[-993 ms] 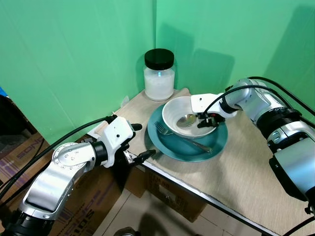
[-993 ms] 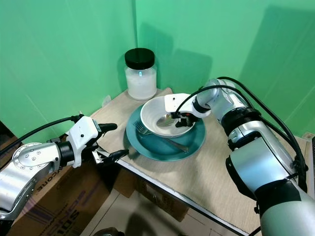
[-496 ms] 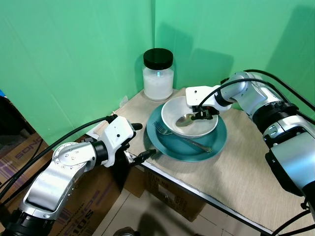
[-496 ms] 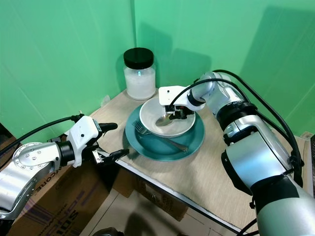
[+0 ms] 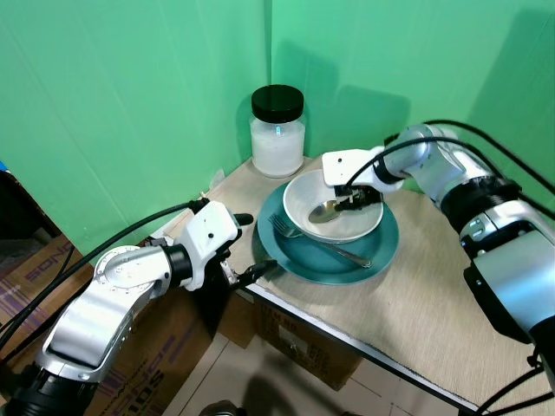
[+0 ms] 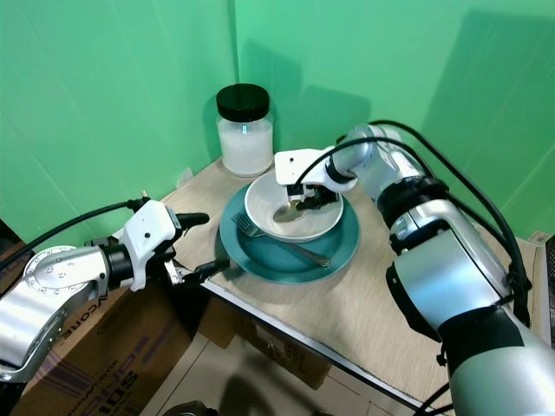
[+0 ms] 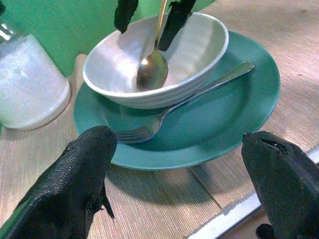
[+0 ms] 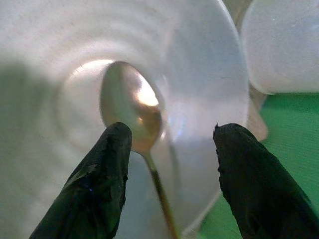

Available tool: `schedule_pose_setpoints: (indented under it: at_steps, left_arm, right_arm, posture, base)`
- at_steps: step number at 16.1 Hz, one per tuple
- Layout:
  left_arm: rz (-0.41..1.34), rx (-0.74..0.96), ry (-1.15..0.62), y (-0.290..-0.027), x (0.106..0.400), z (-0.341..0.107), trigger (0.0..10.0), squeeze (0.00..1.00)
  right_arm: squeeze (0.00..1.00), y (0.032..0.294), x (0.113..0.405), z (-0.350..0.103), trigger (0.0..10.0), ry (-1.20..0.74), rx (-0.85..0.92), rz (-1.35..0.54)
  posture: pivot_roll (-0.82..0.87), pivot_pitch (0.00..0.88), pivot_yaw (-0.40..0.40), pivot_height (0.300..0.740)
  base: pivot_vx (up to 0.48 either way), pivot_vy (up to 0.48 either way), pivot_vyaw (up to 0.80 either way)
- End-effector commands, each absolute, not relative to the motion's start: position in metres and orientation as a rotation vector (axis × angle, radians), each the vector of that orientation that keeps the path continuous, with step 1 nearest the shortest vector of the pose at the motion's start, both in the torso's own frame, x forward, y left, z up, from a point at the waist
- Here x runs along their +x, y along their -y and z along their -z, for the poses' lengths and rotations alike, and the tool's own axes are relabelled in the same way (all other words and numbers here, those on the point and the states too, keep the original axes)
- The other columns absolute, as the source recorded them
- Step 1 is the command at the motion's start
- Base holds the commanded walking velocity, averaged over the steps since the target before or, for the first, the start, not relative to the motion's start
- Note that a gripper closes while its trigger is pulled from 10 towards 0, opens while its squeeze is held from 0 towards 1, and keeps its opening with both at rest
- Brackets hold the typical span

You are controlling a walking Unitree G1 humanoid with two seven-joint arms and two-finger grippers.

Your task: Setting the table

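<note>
A white bowl (image 5: 343, 232) stands on a teal plate (image 5: 381, 253) near the table's back left corner. In the bowl lies a metal spoon (image 5: 327, 211), its handle rising toward the far rim. A fork (image 5: 336, 250) rests on the plate in front of the bowl. My right gripper (image 5: 355, 198) reaches into the bowl, open, with one finger on each side of the spoon handle (image 8: 158, 186) and a gap at both sides. Low at the table's front left edge, my left gripper (image 5: 250, 245) is open and empty, pointing at the plate (image 7: 219, 119).
A glass jar (image 5: 277, 130) with a black lid and white contents stands behind the plate in the corner. Green backdrop walls close the left and back. The wooden tabletop (image 5: 425, 303) stretches right of the plate. Cardboard boxes (image 5: 35, 277) sit on the floor at left.
My right gripper has moved left from the bowl's right rim to above the spoon handle inside the bowl. The left arm has barely shifted.
</note>
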State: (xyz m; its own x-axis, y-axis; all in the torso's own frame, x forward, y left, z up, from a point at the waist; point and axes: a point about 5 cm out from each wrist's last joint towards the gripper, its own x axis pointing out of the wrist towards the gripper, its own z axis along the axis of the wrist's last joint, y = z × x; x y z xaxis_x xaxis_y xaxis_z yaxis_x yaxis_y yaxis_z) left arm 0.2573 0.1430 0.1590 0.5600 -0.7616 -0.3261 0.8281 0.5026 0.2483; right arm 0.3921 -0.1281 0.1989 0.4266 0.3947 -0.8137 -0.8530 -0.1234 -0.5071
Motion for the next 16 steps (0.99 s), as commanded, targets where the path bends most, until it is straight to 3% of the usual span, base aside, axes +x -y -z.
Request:
schedule_pose_setpoints:
  at_steps: [1, 6, 7, 8, 9, 10, 11, 16]
  left_arm:
    - [0.978, 0.418, -0.192, -0.142, 0.258, -0.158, 10.0, 0.0]
    - [0.975, 0.42, -0.192, -0.143, 0.259, -0.158, 10.0, 0.0]
    - [0.975, 0.419, -0.192, -0.143, 0.259, -0.157, 10.0, 0.0]
    - [0.975, 0.419, -0.193, -0.143, 0.259, -0.157, 10.0, 0.0]
    - [0.975, 0.42, -0.195, -0.143, 0.259, -0.157, 10.0, 0.0]
    - [0.976, 0.421, -0.199, -0.143, 0.259, -0.156, 10.0, 0.0]
    - [0.978, 0.421, -0.201, -0.143, 0.258, -0.156, 10.0, 0.0]
    - [0.981, 0.42, -0.208, -0.143, 0.257, -0.154, 10.0, 0.0]
  right_arm:
    - [0.0, 0.125, 0.394, -0.205, 10.0, -0.454, -1.343, -1.12]
    - [0.0, 0.123, 0.394, -0.196, 10.0, -0.541, -1.452, -1.107]
    - [0.0, 0.122, 0.394, -0.194, 6.0, -0.556, -1.47, -1.094]
    - [0.0, 0.122, 0.394, -0.193, 6.0, -0.561, -1.476, -1.09]
    - [0.0, 0.121, 0.394, -0.19, 3.0, -0.575, -1.497, -1.08]
    - [0.0, 0.12, 0.394, -0.188, 1.0, -0.585, -1.517, -1.077]
    - [0.0, 0.12, 0.393, -0.185, 0.1, -0.597, -1.53, -1.089]
    - [0.0, 0.122, 0.39, -0.179, 0.0, -0.642, -1.568, -1.121]
  posture:
    - [0.07, 0.0, 0.014, 0.74]
    - [0.08, 0.0, 0.005, 0.74]
    - [0.08, 0.0, 0.005, 0.74]
    - [0.08, 0.0, 0.005, 0.74]
    - [0.08, 0.0, 0.003, 0.74]
    - [0.08, 0.0, 0.002, 0.74]
    - [0.08, 0.0, 0.001, 0.74]
    - [0.08, 0.0, -0.003, 0.74]
  base:
    - [0.0, 0.0, 0.0]
    - [0.0, 0.0, 0.0]
    - [0.0, 0.0, 0.0]
    - [0.0, 0.0, 0.0]
    - [0.0, 0.0, 0.0]
    - [0.0, 0.0, 0.0]
    - [0.0, 0.0, 0.0]
    - [0.0, 0.0, 0.0]
